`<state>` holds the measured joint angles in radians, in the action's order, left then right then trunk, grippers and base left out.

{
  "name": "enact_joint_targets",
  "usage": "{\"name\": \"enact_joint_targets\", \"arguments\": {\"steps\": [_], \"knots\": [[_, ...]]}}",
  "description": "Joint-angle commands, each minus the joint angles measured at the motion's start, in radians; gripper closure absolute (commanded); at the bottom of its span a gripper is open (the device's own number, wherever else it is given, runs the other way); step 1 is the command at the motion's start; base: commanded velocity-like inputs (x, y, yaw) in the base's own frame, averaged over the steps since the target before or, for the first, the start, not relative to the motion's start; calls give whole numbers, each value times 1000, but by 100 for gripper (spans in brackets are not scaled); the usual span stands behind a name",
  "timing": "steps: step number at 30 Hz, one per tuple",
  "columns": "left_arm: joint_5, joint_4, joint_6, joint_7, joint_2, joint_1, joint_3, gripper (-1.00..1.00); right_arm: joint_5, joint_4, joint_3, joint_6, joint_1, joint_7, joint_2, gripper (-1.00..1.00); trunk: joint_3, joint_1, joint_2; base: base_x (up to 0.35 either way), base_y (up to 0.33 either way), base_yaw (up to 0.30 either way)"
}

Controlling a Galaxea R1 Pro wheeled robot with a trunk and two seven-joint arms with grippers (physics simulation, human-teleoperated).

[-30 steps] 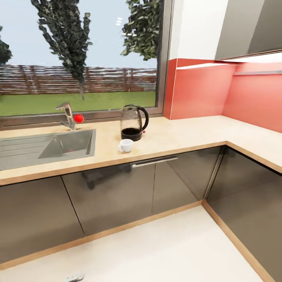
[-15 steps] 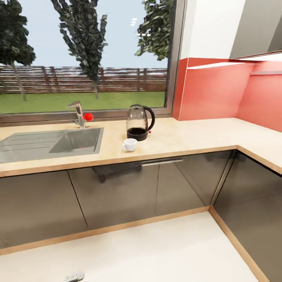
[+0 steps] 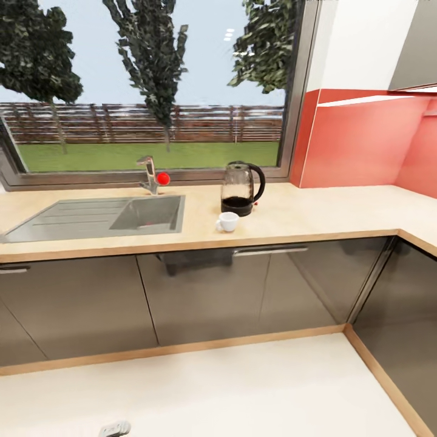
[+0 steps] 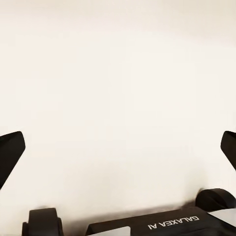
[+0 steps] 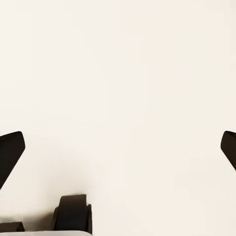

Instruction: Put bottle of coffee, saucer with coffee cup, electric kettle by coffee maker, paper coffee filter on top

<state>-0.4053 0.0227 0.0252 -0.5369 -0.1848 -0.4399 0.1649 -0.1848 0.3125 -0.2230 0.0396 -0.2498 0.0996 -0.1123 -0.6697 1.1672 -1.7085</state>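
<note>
Head view: the counter [image 3: 315,215] runs out of frame at 9 o'clock and again at 3 o'clock, where its return leg is cut short. The sink [image 3: 97,217] loses its drainboard corner near the 9 o'clock edge. The wall cabinet [image 3: 416,48] at 1 o'clock is cropped by the top and right edges. A small grey object [image 3: 114,429] at 6 o'clock is cut by the bottom edge; its identity cannot be told. The coffee cup [image 3: 228,223] handle is too small to resolve.

Left wrist view: both fingertips [image 4: 10,156] are clipped by the side edges. Right wrist view: likewise, fingertips [image 5: 10,153] are clipped.
</note>
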Motion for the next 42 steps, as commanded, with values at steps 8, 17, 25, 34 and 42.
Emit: {"name": "enact_joint_targets", "arguments": {"steps": [8,17,25,34,42], "knots": [[-10,0,2,-3,0,0,9,-100,-11,-23,-21,-48,0,7,0,-100,-1,0,0,-45,34,3],[-10,0,3,-3,0,0,9,-100,-12,-24,-21,-52,0,8,0,-100,-1,0,0,-3,-196,0],[-68,2,3,-3,-3,0,5,-100,-16,432,-18,94,4,-109,-4,-100,-1,0,0,0,-12,0],[-86,4,3,-3,-4,0,3,-100,-17,815,-14,270,40,-345,-41,-100,-1,0,0,0,0,0],[-93,4,6,-5,-4,0,-13,-100,-20,1118,25,403,45,-515,-62,-100,-1,0,0,0,0,0]]}}
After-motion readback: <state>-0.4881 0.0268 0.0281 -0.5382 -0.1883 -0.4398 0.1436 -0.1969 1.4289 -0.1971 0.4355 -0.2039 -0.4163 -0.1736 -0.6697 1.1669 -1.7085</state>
